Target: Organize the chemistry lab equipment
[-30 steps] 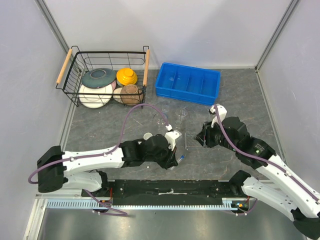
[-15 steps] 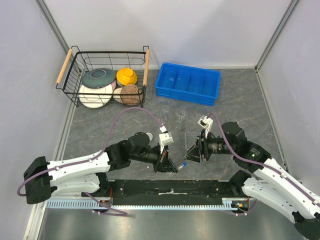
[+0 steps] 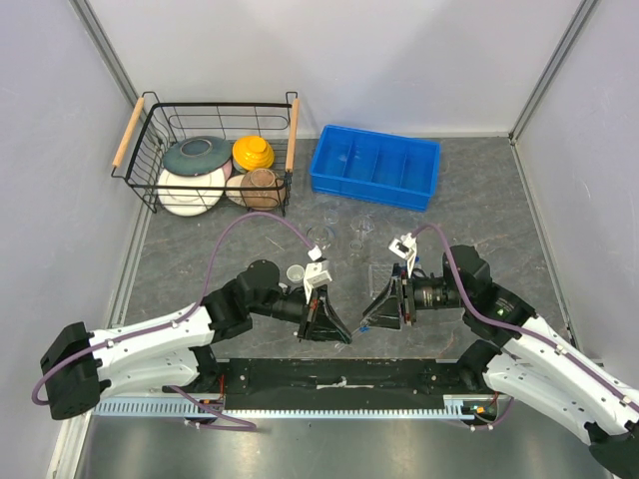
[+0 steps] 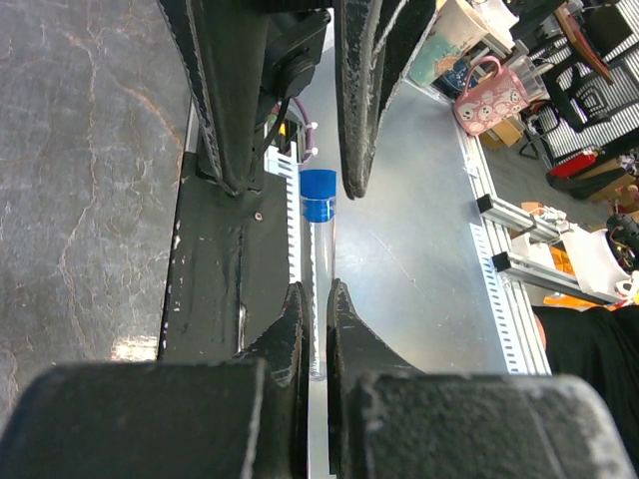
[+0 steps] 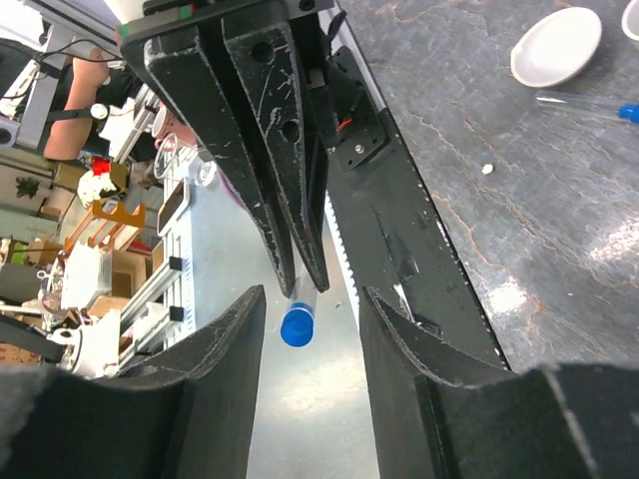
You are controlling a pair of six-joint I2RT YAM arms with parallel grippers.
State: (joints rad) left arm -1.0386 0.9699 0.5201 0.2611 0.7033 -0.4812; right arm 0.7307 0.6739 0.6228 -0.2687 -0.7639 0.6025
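My left gripper point(image 3: 342, 333) point(image 4: 318, 295) is shut on a clear test tube with a blue cap point(image 4: 318, 196) and holds it level above the table's near edge. The capped end point(image 5: 298, 324) point(image 3: 366, 325) points into my right gripper point(image 3: 370, 314) point(image 5: 310, 296), which is open, its fingers either side of the cap without touching it. Small clear beakers point(image 3: 319, 238) point(image 3: 361, 232) stand mid-table. A small white dish point(image 3: 296, 272) point(image 5: 557, 45) lies near the left arm. A second blue-capped tube point(image 5: 589, 105) lies on the table.
A blue divided bin point(image 3: 374, 167) sits at the back centre. A black wire basket point(image 3: 150, 180) with coloured bowls and plates stands at the back left. The black mounting rail point(image 3: 339, 377) runs along the near edge below both grippers.
Both grippers have risen and turned to face each other. The left one brought the blue-capped tube along; the right one now straddles its cap.
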